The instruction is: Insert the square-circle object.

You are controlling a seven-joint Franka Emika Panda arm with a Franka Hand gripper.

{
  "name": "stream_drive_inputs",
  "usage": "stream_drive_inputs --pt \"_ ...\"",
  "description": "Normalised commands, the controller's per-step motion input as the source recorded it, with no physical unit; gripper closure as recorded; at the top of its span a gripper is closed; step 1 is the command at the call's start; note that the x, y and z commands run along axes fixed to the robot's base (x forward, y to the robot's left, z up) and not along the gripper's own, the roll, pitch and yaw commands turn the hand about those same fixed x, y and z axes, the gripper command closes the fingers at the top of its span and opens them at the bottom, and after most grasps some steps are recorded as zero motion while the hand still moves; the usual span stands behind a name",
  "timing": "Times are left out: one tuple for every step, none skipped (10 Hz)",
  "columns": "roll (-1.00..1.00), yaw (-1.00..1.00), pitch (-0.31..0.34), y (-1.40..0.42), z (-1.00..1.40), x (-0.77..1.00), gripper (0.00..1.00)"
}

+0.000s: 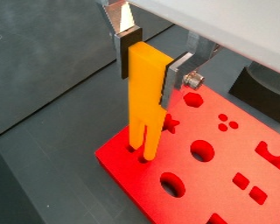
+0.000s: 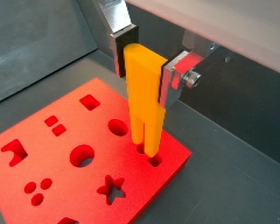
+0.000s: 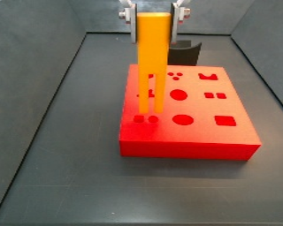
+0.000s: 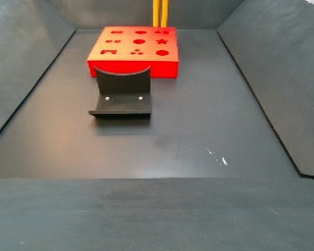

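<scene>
1. The square-circle object stands upright over the red block, its long axis vertical and its two thin prongs pointing straight down.
2. In both wrist views the prong tips sit at a small pair of holes near one corner of the red block; both prongs are still above their openings.
3. In a side view the piece rises tall above the red block's front left corner, with its slab end up between the fingers.
4. The gripper is directly above that corner of the red block, its jaws closed on the narrow side edges of the slab, one dark pad pressing each side.
5. The fixture stands on the floor just in front of the red block in a side view, touching or nearly touching it.
</scene>
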Motion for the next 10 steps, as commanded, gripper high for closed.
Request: stream_drive_inputs --pt "0.23 0.21 0.0 -0.12 -0.08 0.0 1.0" --pt "0.21 0.21 0.0 -0.04 -0.09 0.0 1.0" --pt "0.21 0.17 0.0 0.0 -0.1 0.0 1.0" --pt "0.2 0.12 0.0 0.0 -0.1 0.07 1.0" --pt "0.15 0.06 0.0 -0.02 -0.1 0.05 1.0" --pt "0.14 0.03 0.0 -0.09 -0.1 0.05 1.0" --pt "0.15 0.0 0.0 -0.13 -0.11 0.06 1.0" --pt "0.19 0.0 0.0 -0.17 -0.11 0.05 1.0" --pt "0.2 0.0 0.0 -0.13 -0.18 0.08 1.0" --pt "0.23 0.03 0.0 -0.01 -0.19 0.12 1.0"
